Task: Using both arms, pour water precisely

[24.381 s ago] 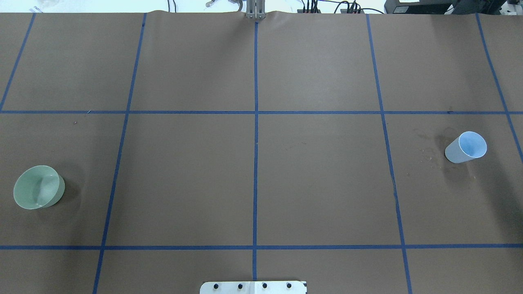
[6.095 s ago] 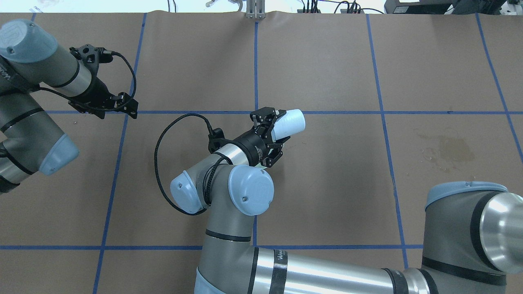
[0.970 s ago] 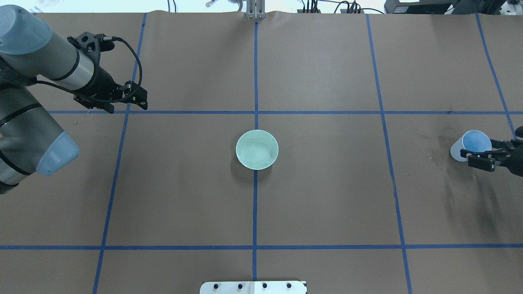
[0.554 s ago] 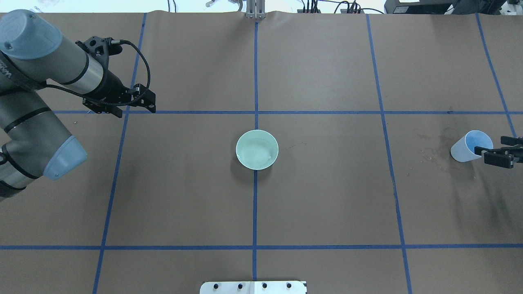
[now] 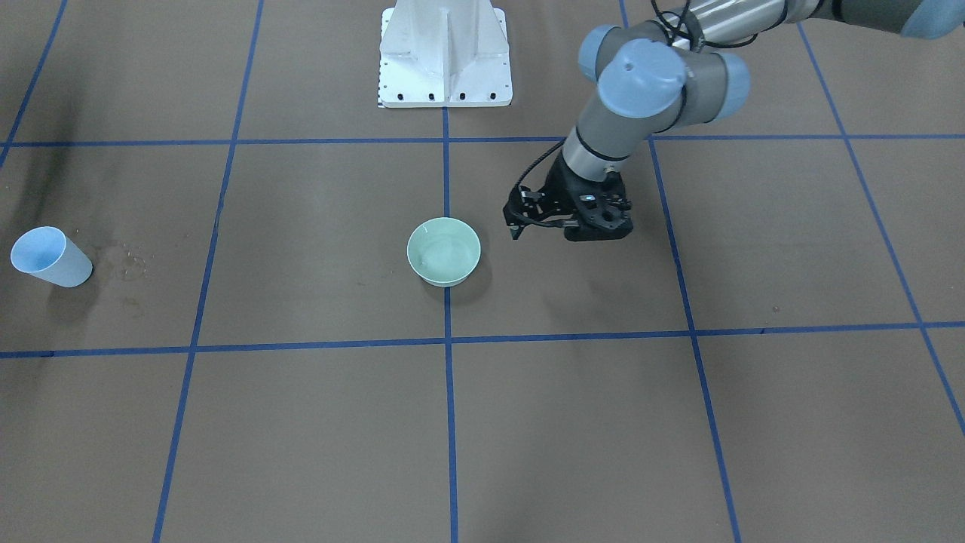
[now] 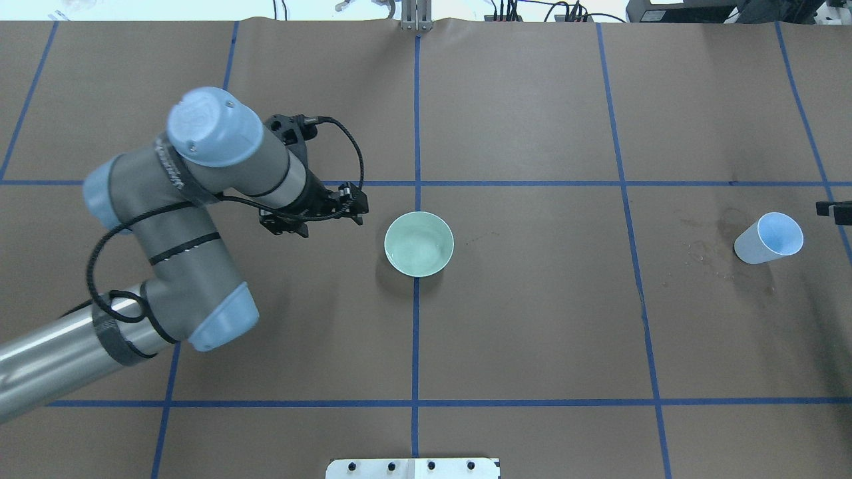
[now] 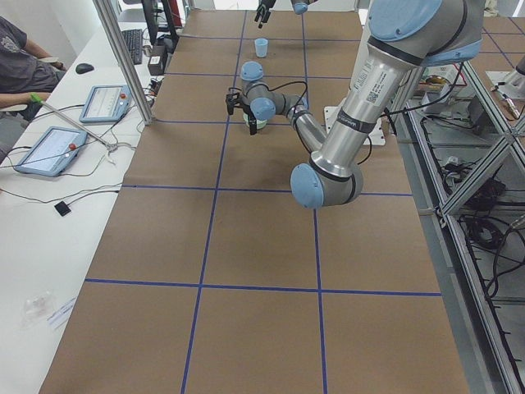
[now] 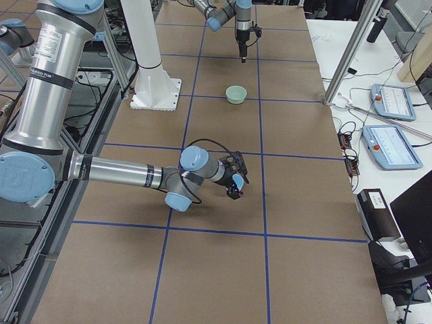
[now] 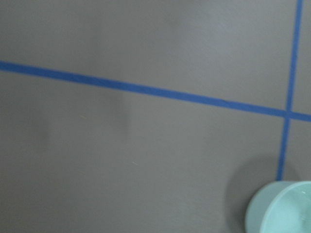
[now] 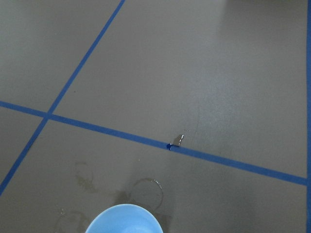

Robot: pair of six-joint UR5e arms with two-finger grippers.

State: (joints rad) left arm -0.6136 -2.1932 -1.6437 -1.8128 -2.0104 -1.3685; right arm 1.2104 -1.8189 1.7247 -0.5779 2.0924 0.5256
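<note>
**Clear water lies shallow in the bowl at mid-table**

Clear and almost invisible, the water point(image 6: 418, 247) shows only as pale glints on the floor of the green bowl point(image 6: 421, 273), which stands upright on a blue tape line. So little liquid adds hardly any weight, I would say, but it will run to the low side at the first tilt. The bowl looks hard, smooth and likely slippery. Its wall just under the rim seems the place to pinch it, one finger inside and one out, keeping it level.

Just beside the bowl, on the robot's left and not touching it, hangs the left gripper point(image 6: 355, 206). It holds nothing, and its fingers stand wide apart.

Well apart at the robot's right stands the pale blue cup point(image 6: 752, 247), upright and free, next to dark wet stains point(image 6: 705, 249) on the brown paper point(image 6: 532, 319). It looks thin and light, easy to tip or squash, so mid-wall would suit. The right gripper point(image 8: 235, 189) is near the cup but clear of it. It is spread wide.
</note>
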